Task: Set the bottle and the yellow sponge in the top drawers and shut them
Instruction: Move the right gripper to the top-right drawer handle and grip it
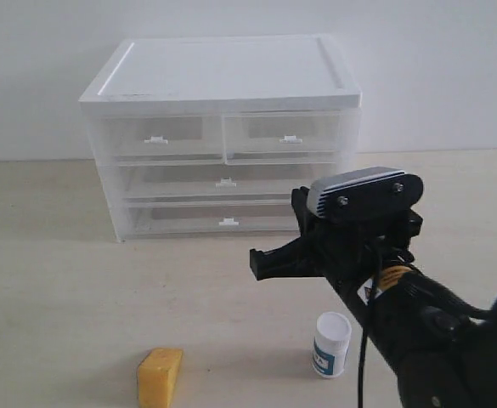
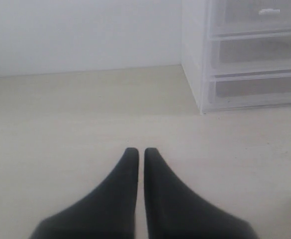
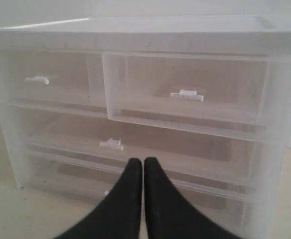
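The white bottle (image 1: 331, 344) with a teal-blue label stands upright on the table at the front right. The yellow sponge (image 1: 160, 376) lies at the front, left of the middle. The top drawers are the left one (image 1: 155, 136) (image 3: 46, 79) (image 2: 244, 15) and the right one (image 1: 291, 134) (image 3: 185, 89); in the right wrist view the right one juts slightly forward of its neighbour. My right gripper (image 1: 261, 262) (image 3: 143, 162) is shut and empty, hovering in front of the cabinet's lower drawers, above and left of the bottle. My left gripper (image 2: 141, 151) is shut on nothing, well above bare table left of the cabinet; the exterior view does not show it.
The white-topped clear cabinet (image 1: 223, 76) stands at the back against a pale wall, with two full-width drawers (image 1: 225, 182) (image 1: 228, 221) under the top pair. The right arm's black body (image 1: 435, 340) fills the front right corner beside the bottle.
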